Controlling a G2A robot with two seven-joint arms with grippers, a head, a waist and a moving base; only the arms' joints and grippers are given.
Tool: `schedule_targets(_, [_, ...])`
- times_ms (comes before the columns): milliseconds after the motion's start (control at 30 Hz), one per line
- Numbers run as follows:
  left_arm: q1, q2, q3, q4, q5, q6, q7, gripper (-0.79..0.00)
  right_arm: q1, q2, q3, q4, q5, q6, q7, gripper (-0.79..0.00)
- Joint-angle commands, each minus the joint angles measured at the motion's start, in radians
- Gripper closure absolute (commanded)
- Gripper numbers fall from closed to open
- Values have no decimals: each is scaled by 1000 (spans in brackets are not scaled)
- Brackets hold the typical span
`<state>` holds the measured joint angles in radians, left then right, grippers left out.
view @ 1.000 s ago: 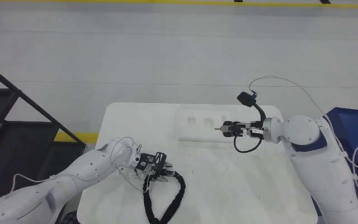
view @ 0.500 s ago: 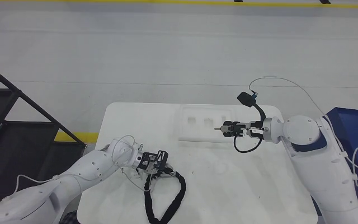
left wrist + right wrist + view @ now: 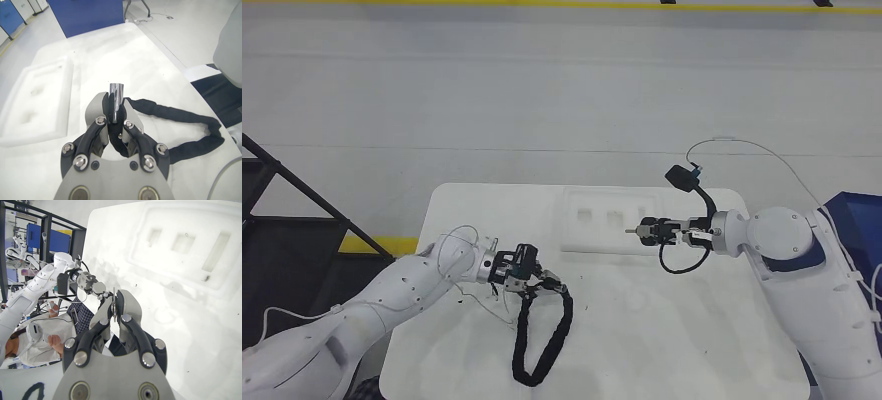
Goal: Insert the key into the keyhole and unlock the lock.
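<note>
The lock is a black fabric-sleeved chain (image 3: 540, 340) with a chrome cylinder head (image 3: 116, 97). My left gripper (image 3: 115, 102) is shut on that head over the table's left part, and the cylinder's end sticks out past the fingertips. The chain (image 3: 179, 123) trails in a loop on the white table in front of it. My right gripper (image 3: 642, 231) hovers over the table's right half, shut on a thin metal key (image 3: 114, 306) whose tip (image 3: 629, 231) points toward the left arm. A wide gap lies between key and lock.
A white foam tray (image 3: 607, 222) with several shallow pockets lies at the back centre of the white table (image 3: 662, 330), just behind the key. A black frame (image 3: 302, 200) stands off the table's left side. A blue bin (image 3: 857, 215) stands past the right edge.
My left gripper has lifted the lock head and swung it up and rightward, turning it toward the right arm; the chain loop dragged along and stretched out. The right arm with the key held still.
</note>
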<state>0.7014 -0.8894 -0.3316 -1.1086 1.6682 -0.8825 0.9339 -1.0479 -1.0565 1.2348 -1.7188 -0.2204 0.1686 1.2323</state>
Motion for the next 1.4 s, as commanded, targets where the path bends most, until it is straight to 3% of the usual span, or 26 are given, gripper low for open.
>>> schedule_targets(0, [-9,-4,-4,-24,-4,7,11,0,0,4,-16,-12,-29,26,50,0])
schedule_targets(300, [-60,-16,-18,-107,-46,30,33,0,-14,19,-37,-77,-76,127,180,0])
schedule_targets(500, [-107,-27,-15,-171,-67,37,41,0,-92,43,75,-238,-27,155,217,0])
schedule_targets(767, [-148,-46,6,-230,-113,61,64,0,-207,72,270,-404,83,117,262,0])
schedule_targets(1033, [-175,-95,48,-186,-124,103,107,0,-271,86,355,-485,127,101,228,0])
schedule_targets(1367, [-175,-98,51,-184,-126,107,111,0,-288,87,356,-500,130,117,204,0])
